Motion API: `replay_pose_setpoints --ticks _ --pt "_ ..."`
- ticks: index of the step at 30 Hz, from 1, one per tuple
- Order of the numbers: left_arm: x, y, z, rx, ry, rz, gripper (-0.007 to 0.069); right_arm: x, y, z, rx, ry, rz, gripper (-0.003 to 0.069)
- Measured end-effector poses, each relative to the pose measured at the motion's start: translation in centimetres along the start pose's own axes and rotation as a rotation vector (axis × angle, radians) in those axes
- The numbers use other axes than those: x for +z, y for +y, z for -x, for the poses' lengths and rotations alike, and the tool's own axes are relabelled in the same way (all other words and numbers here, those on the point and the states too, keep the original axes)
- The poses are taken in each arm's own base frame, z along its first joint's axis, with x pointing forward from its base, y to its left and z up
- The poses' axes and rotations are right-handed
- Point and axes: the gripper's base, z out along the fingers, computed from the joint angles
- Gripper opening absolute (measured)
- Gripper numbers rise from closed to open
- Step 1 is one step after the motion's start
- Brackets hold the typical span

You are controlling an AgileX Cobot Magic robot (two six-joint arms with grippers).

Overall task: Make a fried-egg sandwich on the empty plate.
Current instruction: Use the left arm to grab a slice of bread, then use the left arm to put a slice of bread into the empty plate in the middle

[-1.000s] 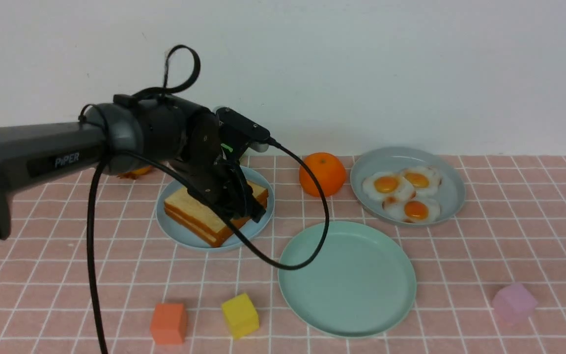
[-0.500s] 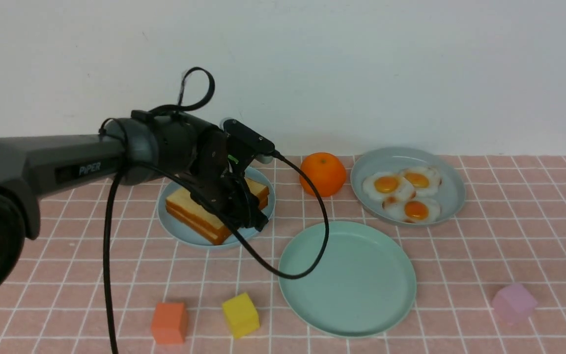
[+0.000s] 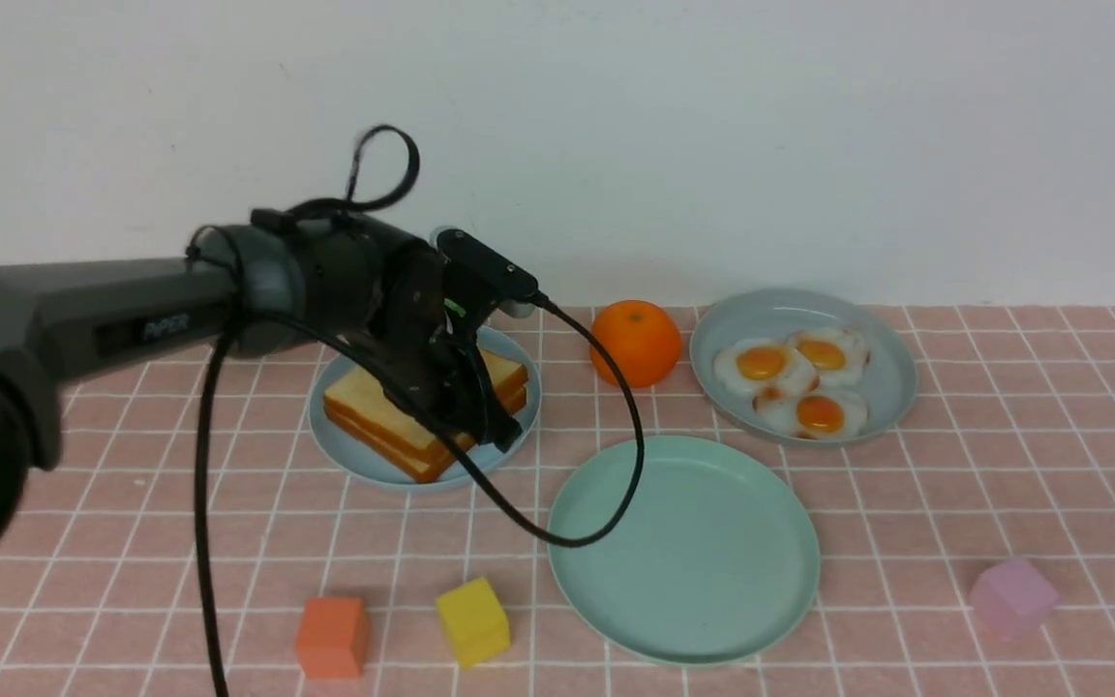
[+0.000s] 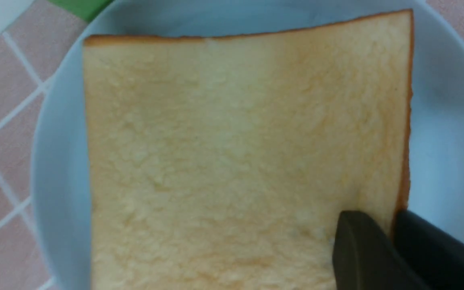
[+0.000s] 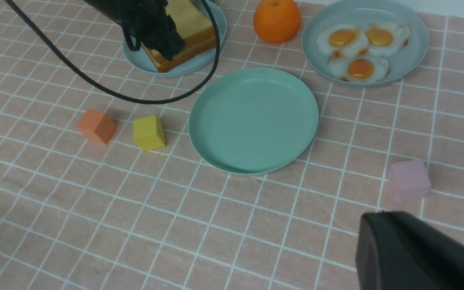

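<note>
Two toast slices [image 3: 374, 402] lie stacked on the sky-blue plate [image 3: 354, 467]. My left gripper [image 3: 497, 431] is shut on the right edge of the top slice [image 4: 232, 153]. One finger lies on its golden face and the other against the crust, where the left gripper [image 4: 393, 227] pinches. The empty mint-green plate [image 3: 683, 552] lies to the front right. Three fried eggs [image 3: 798, 379] sit on the grey-blue plate [image 3: 891, 392]. My right gripper [image 5: 389, 221] hangs shut and empty above the cloth near the pink cube [image 5: 409, 180].
An orange [image 3: 635, 342] stands between the toast plate and the egg plate. An orange cube [image 3: 331, 636] and a yellow cube [image 3: 472, 620] lie to the left of the mint plate. The left arm's black cable [image 3: 567, 537] droops over that plate's left rim.
The left gripper's jaws, open over the toast a moment ago, have closed on the top slice's edge. The arm moved forward slightly, then held.
</note>
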Motion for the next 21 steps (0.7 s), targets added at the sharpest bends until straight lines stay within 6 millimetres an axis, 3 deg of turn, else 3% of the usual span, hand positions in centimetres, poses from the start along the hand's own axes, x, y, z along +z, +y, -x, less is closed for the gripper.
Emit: replay_pose_setpoints --ticks 2,5,7,8,9,12,15,17,18,21 --pt "-2.3 0.2 0.6 -0.01 -0.024 0.003 0.0087 0.0 0.0 0.0 0.0 0.0 0.0 0.005" --pt "-8.0 0.1 2.1 -0.042 -0.123 -0.022 0.0082 0.0 0.0 0.0 0.0 0.0 0.0 0.0055" --pt "-10.0 -0.5 2.5 -0.028 -0.152 -0.046 0.0082 0.0 0.0 0.0 0.0 0.001 0.0 0.0056" --pt "-11.9 -2.4 2.8 0.032 -0.163 -0.104 0.008 0.0 0.0 0.0 0.0 0.002 0.001 0.0057" --pt "-12.5 -3.5 2.8 0.069 -0.163 -0.14 0.0078 0.0 0.0 -0.1 0.0 0.006 0.001 0.0058" --pt "-12.9 -8.4 2.4 0.219 -0.146 -0.272 0.0077 0.0 0.1 -0.2 0.0 0.026 0.007 0.0062" --pt "-11.5 -12.8 1.1 0.337 -0.105 -0.357 0.0074 0.0 0.1 -0.5 0.0 0.056 0.014 0.0064" --pt "-10.7 -13.9 0.7 0.358 -0.085 -0.37 0.0074 0.0 0.1 -0.6 0.0 0.063 0.015 0.0064" --pt "-9.7 -15.4 0.3 0.389 -0.072 -0.382 0.0074 0.0 0.2 -0.6 0.0 0.07 0.017 0.0064" --pt "-8.9 -16.4 0.2 0.41 -0.084 -0.379 0.0074 0.0 0.2 -0.7 0.0 0.077 0.019 0.0064"
